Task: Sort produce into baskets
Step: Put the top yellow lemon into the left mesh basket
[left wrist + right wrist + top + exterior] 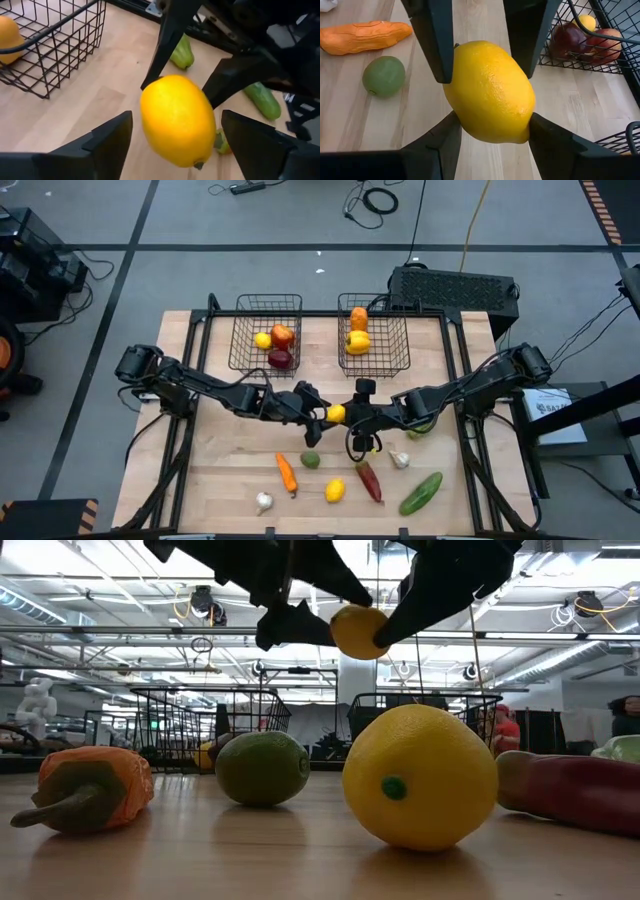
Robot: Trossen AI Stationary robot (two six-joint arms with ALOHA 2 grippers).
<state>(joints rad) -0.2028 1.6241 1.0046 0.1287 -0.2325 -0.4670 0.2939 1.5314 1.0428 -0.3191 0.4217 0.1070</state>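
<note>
Nearest the table's front we see a lemon (pixel 335 491), lime (pixel 311 460) and carrot (pixel 287 473) lying loose. Above mid-table, the right gripper (pixel 345 415) clamps a second lemon (pixel 336 414); the left gripper (pixel 322 412) brackets it, fingers apart, apparently not touching. Beyond stand the baskets (pixel 238 340), both part-filled.

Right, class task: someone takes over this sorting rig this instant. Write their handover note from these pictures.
Right gripper: shut on a lemon, held in the air mid-table.
Left gripper: open, fingers either side of that lemon, not gripping; looks like a handover.
Left basket: a lemon, a red apple and a dark maroon piece.
Right basket: orange and yellow pieces.
On the table: carrot, lime, another lemon, chilli, cucumber, two garlics, plus a green piece under the right arm.
Left to do: basket the held lemon, then the rest.
</note>
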